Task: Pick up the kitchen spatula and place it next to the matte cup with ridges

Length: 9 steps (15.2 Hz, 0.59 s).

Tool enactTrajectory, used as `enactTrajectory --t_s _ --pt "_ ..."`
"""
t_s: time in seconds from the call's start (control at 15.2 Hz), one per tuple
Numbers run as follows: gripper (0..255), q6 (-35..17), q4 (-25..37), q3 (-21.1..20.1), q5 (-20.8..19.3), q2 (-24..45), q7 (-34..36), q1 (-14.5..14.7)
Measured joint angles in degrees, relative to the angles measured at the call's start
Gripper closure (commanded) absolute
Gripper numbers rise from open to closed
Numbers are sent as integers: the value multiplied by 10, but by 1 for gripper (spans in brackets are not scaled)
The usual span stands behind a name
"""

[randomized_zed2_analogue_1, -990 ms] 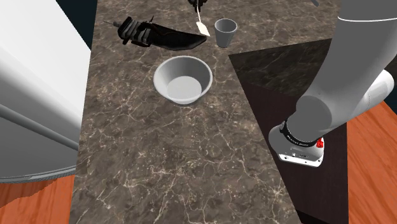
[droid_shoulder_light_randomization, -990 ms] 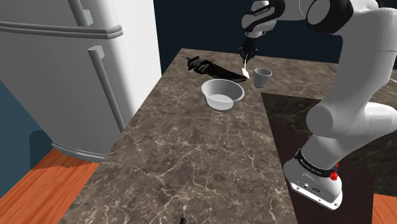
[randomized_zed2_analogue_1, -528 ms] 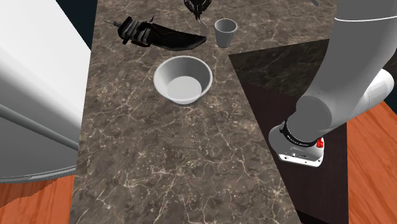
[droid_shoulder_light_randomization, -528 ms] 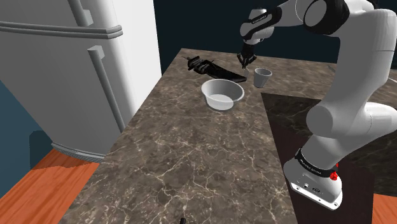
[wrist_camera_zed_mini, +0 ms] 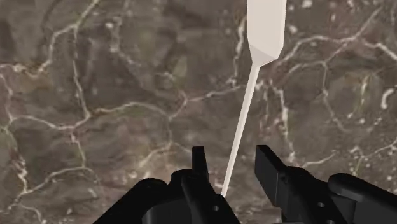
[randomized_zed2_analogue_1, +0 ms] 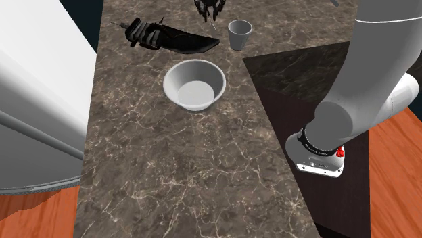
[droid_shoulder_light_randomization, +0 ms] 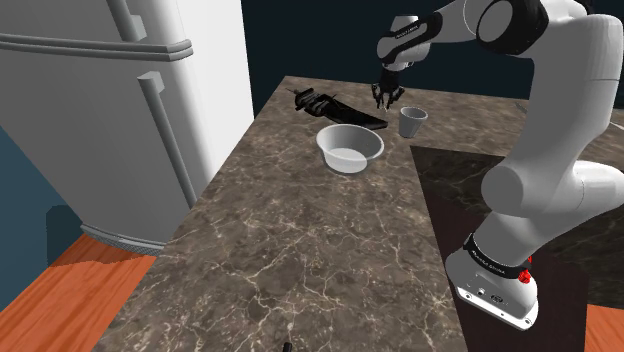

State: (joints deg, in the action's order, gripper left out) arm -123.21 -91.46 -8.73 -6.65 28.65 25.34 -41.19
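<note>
The tool hangs low over the bench with its fingers spread. The thin white spatula runs between them, touching neither — its blade points straight away. It seems to lie just beside the grey cup — so lifting straight up looks safest.

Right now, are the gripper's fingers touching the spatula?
Apart. In the wrist view the gripper is open, its fingers on either side of the thin handle of the spatula, with countertop showing in both gaps.
</note>
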Motion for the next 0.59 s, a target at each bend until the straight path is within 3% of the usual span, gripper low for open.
enactTrajectory --t_s 0.33,0.59 --pt "0 0 0 0 0 0 0 0" --pt "0 46 26 -2 5 -21 -6 -2"
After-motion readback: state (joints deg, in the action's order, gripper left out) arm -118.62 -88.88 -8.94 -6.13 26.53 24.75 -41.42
